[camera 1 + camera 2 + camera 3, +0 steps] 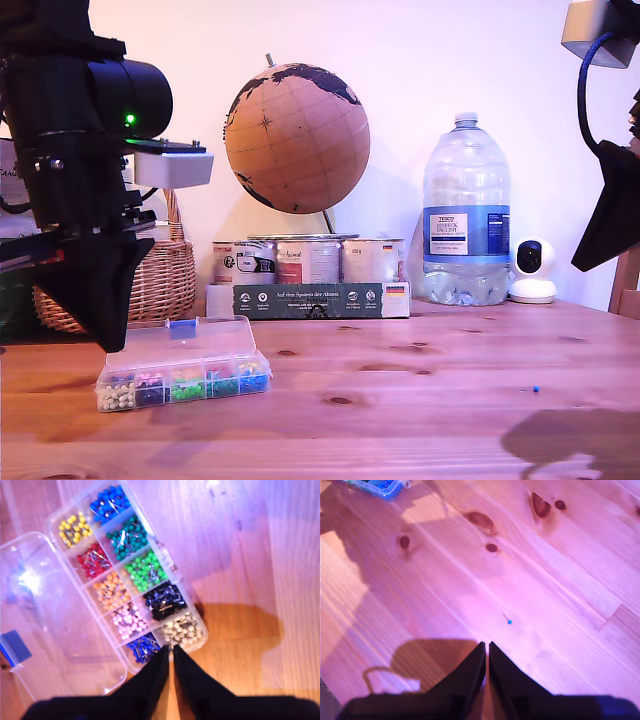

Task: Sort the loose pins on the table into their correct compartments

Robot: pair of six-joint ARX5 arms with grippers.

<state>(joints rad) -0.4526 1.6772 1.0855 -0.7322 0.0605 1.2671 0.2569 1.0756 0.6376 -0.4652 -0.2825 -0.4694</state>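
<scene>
One loose pin (509,622) with a blue head lies on the wooden table (560,580), a speck toward the exterior view's right (536,388). My second gripper (487,645) hangs shut just short of it, high at the exterior view's right (580,266). The clear organiser box (185,380) sits open at the exterior view's left. Its compartments (130,580) hold white, dark, green, teal, blue, pink, orange, red and yellow pinheads. My first gripper (171,650) is shut above the white cell (182,630), and nothing shows between its fingertips. The lid (50,610) with a blue clasp (15,647) lies flat.
A wicker basket (165,285) stands behind the box. Along the back are a row of cans (305,262), a dark green carton (320,300), a cork globe (297,138), a big water bottle (466,215) and a small white camera (532,270).
</scene>
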